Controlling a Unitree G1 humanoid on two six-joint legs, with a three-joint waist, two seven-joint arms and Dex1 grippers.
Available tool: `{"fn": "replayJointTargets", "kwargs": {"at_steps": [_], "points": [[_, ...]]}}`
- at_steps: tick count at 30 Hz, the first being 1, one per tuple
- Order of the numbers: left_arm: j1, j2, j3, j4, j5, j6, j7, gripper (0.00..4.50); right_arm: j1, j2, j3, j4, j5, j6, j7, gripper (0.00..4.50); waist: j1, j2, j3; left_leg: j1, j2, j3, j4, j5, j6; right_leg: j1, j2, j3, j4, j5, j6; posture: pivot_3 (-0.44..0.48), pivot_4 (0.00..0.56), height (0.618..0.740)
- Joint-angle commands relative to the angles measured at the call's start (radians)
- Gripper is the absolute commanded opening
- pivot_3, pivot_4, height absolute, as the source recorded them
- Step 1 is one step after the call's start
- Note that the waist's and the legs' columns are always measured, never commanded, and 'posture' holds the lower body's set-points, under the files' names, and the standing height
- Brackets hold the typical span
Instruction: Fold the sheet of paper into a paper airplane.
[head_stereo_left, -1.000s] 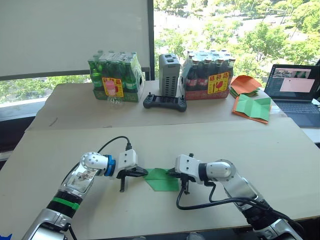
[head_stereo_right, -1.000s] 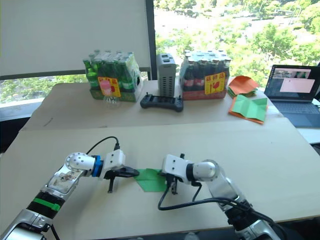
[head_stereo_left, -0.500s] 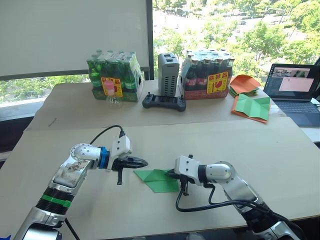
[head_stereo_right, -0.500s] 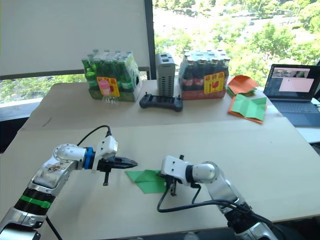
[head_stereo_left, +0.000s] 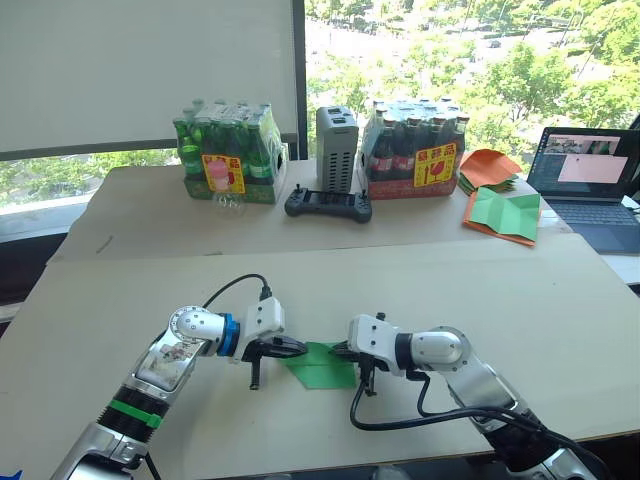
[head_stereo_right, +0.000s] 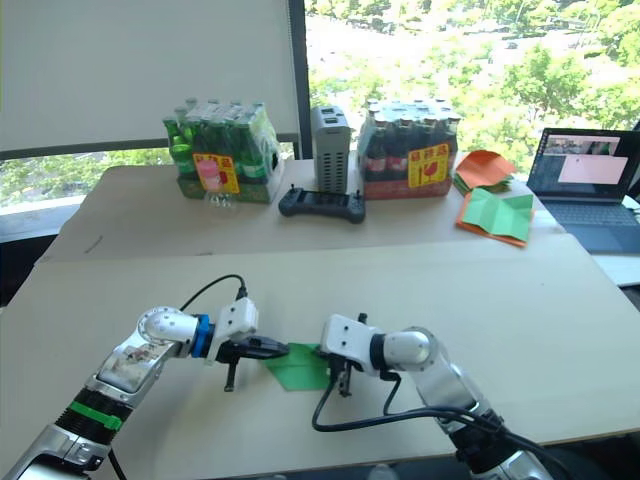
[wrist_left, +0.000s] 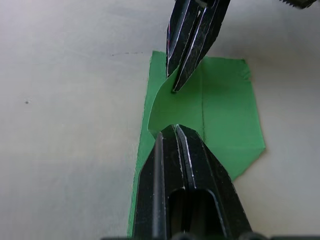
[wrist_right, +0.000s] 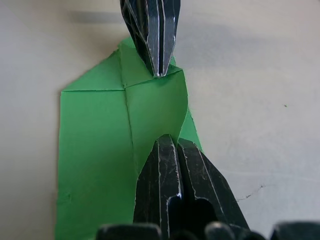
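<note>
Left gripper (head_stereo_left: 290, 347) and right gripper (head_stereo_left: 340, 351) are both closed, the right pinching and the left pressing on the sheet of paper (head_stereo_left: 320, 365) near the table's (head_stereo_left: 560, 300) front edge. The paper is judged light, limp and easily torn; edge grips suit it. The wrist views reveal a lifted, curling flap; the head views do not.
</note>
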Motion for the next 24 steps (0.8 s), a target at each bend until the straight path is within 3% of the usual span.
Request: {"fn": "replayJointTargets", "kwargs": {"at_steps": [1, 6, 12, 19, 24], "points": [[0.007, 0.006, -0.003, 0.004, 0.015, -0.034, -0.001, 0.0, -0.017, 0.035, -0.035, -0.041, 0.044, 0.057, -0.03, 0.64, 0.0, 0.0, 0.0, 0.0, 0.0, 0.0, 0.0, 0.0, 0.0, 0.0, 0.0, 0.0, 0.0, 0.0, 0.0, 0.0, 0.15, 0.735], [0.015, 0.009, -0.002, 0.009, 0.023, -0.04, 0.002, 0.0, -0.031, 0.05, -0.061, -0.077, 0.069, 0.079, -0.053, 2.31, 0.001, 0.0, 0.0, 0.0, 0.0, 0.0, 0.0, 0.0, 0.0, 0.0, 0.0, 0.0, 0.0, 0.0, 0.0, 0.0, 0.15, 0.735], [0.018, 0.01, -0.002, 0.011, 0.028, -0.037, 0.013, 0.0, 0.013, 0.035, -0.088, -0.25, 0.145, 0.114, -0.052, 2.31, 0.001, 0.0, 0.0, -0.001, 0.0, 0.0, 0.0, 0.0, 0.0, 0.0, 0.0, 0.0, 0.0, 0.0, 0.0, 0.0, 0.15, 0.735], [0.013, 0.014, -0.003, 0.013, 0.028, -0.036, 0.012, 0.0, 0.059, 0.01, -0.026, -0.279, 0.124, 0.145, -0.071, 0.11, 0.002, 0.0, 0.0, -0.001, 0.0, 0.0, 0.0, 0.0, 0.0, 0.0, 0.0, 0.0, 0.0, 0.0, 0.0, 0.0, 0.15, 0.735], [0.009, 0.009, -0.005, 0.014, 0.031, -0.04, 0.017, 0.0, 0.058, 0.065, 0.042, -0.116, 0.054, 0.078, -0.14, 0.03, 0.001, 0.0, 0.0, 0.0, 0.0, 0.0, 0.0, 0.0, 0.0, 0.0, 0.0, 0.0, 0.0, 0.0, 0.0, 0.0, 0.15, 0.735]]}}
